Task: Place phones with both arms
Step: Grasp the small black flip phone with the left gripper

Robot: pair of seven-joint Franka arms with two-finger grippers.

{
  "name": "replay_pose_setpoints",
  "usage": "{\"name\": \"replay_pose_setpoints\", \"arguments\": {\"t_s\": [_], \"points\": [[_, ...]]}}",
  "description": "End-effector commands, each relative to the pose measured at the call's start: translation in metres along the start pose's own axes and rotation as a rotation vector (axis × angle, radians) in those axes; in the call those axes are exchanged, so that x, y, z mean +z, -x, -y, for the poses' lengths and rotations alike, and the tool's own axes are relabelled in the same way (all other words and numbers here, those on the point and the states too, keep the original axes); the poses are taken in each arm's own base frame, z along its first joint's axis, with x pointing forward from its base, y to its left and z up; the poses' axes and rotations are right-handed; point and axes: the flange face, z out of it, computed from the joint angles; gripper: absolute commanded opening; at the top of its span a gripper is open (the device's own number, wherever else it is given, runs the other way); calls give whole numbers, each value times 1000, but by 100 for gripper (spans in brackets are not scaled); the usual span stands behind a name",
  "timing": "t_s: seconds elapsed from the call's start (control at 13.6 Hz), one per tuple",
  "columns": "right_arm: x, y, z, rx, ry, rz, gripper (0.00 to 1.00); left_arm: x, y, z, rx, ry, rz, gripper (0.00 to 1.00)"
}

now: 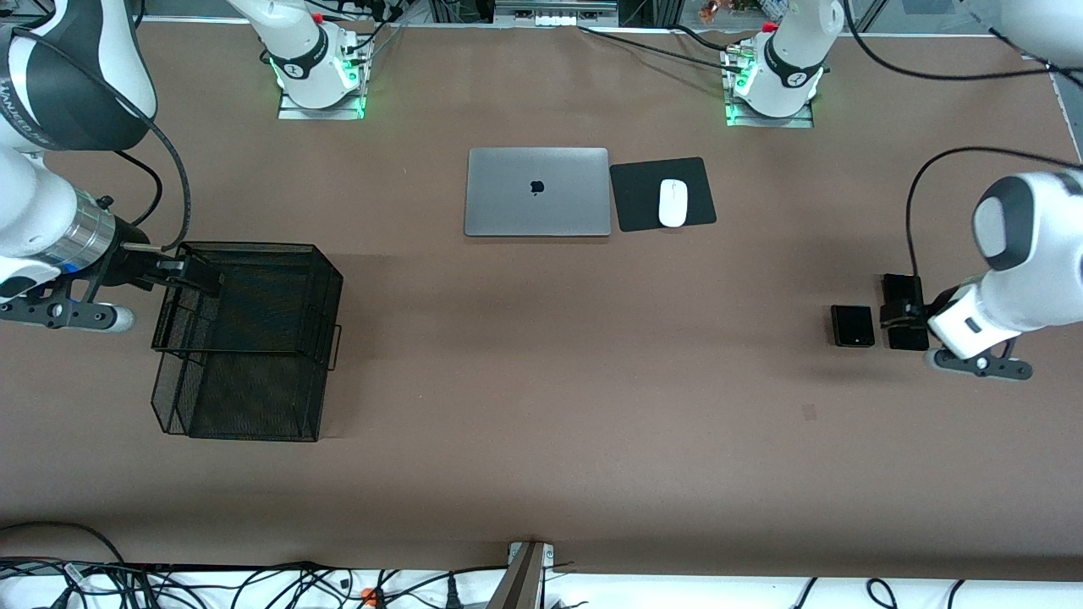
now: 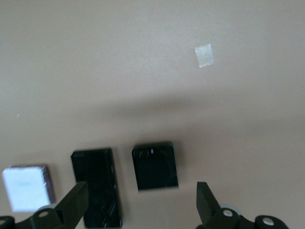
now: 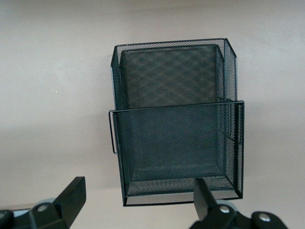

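Three phones lie side by side toward the left arm's end of the table. The small squarish black phone (image 1: 852,326) (image 2: 155,167) is nearest the table's middle. Beside it lies the long black slab (image 1: 904,288) (image 2: 95,183). The pale lavender-white phone (image 2: 26,187) lies beside that and is hidden under the left arm in the front view. My left gripper (image 1: 901,315) (image 2: 141,195) hangs open well above the long slab and the gap beside it, holding nothing. My right gripper (image 1: 188,276) (image 3: 139,191) hovers open and empty over the rim of a black wire-mesh basket (image 1: 254,247) (image 3: 176,143).
A closed silver laptop (image 1: 537,192) lies between the arm bases, with a white mouse (image 1: 673,203) on a black pad (image 1: 643,199) beside it. A small tape patch (image 1: 809,412) (image 2: 204,55) marks the table nearer the front camera than the phones.
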Motion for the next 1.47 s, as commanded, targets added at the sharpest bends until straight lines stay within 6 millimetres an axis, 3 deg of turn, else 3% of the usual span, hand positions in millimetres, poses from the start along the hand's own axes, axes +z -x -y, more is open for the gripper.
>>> {"name": "replay_pose_setpoints", "arguments": {"t_s": [0.0, 0.07, 0.29, 0.59, 0.96, 1.4], "points": [[-6, 3, -3, -7, -9, 6, 100, 50, 11, 8, 10, -22, -77, 100], [-5, 3, -3, -7, -9, 8, 100, 65, 20, 17, -12, -24, -110, 100], [-2, 2, -2, -5, -11, 11, 100, 91, 30, 18, -44, -16, -117, 100], [-2, 1, -2, -5, -12, 8, 100, 121, 50, 3, -147, -5, -146, 100], [-2, 1, -2, -5, -13, 4, 100, 144, 70, -8, -192, 5, -173, 100], [-1, 1, -2, -7, -12, 7, 100, 164, 77, -12, -215, 13, -174, 100]]}}
